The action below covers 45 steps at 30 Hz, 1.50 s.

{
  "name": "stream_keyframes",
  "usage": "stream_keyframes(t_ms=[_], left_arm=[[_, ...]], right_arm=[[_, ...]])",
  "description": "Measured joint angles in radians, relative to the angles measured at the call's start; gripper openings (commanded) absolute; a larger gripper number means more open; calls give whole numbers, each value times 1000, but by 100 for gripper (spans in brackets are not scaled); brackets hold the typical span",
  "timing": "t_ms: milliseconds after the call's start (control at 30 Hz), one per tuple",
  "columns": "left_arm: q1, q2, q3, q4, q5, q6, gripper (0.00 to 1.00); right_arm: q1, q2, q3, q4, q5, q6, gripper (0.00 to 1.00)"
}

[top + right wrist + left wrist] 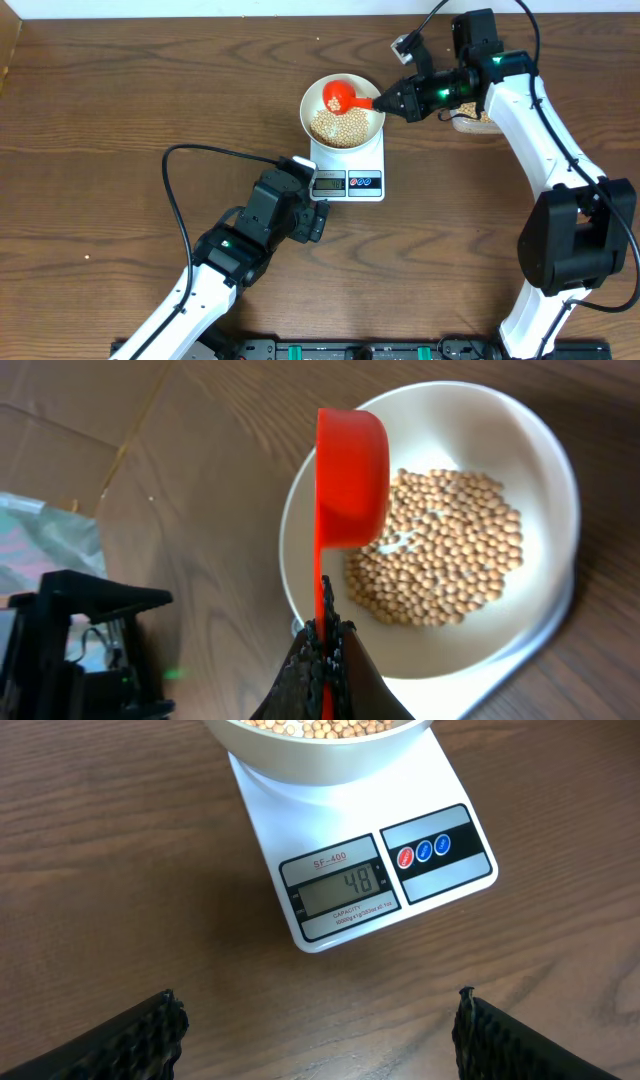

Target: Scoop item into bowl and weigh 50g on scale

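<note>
The white bowl (342, 112) stands on the white scale (350, 170) and holds a pile of pale-tan beans (340, 127). The scale's display (344, 888) reads 48. My right gripper (392, 100) is shut on the handle of a red scoop (340, 96). The scoop (350, 475) is tipped on its side above the bowl (500, 420), over the beans (440, 550). My left gripper (318, 213) stands open just in front of the scale (270, 790), its fingers (140, 1040) apart with bare table between them.
A clear tub of beans (470, 120) lies behind the right arm at the back right. My black left gripper and crumpled plastic (50, 540) show at the left of the right wrist view. A cable (180, 200) loops beside the left arm.
</note>
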Motion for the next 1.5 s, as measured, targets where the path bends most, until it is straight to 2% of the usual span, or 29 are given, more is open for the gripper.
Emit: stream_keyframes(t_ms=[533,800,1100,1500], left_arm=[[0,0,0,0,0,0,88],[0,0,0,0,0,0,88],[0,0,0,0,0,0,88],[0,0,0,0,0,0,88]], right_arm=[[0,0,0,2,6,0,2],[20,-26,0,-15,193,-23,1],[141,-53,0,-46,455,-121,1],[179,-53,0,-21,557,-159,1]])
